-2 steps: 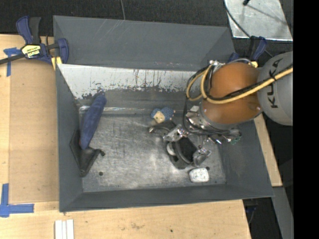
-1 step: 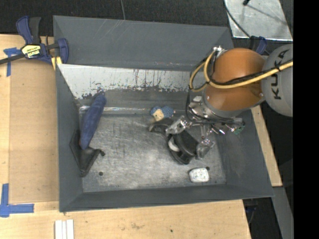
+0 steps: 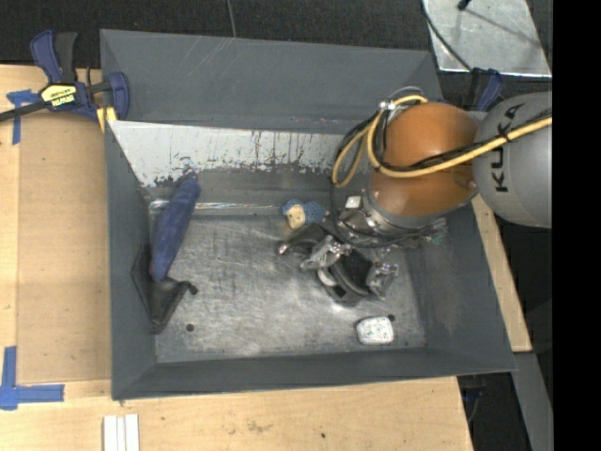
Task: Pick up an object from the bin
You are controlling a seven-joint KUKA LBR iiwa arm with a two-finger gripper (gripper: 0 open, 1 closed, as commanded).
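- While you look for writing: only "KUKA" reads, in black letters on the silver arm (image 3: 515,163) at right, just behind its orange cover (image 3: 423,158). Marks on the small white thing (image 3: 376,330) near the front wall are too small to read.
- Your gripper (image 3: 349,263) sits low in the right-centre of the bin (image 3: 272,73), over a black thing (image 3: 349,287) on the floor. Can't tell if the claw is apart, together or clamped.
- Black thing is mostly covered. A dark limb pokes out left, so the long axis looks roughly left-right; can't confirm.
- Room: you have bare floor left of the gripper. Right wall is near, white thing just in front, blue-and-cream bit (image 3: 299,215) just behind by the back wall.
- Long blue strip (image 3: 177,225) and black piece (image 3: 158,294) lie along the left wall, well apart.
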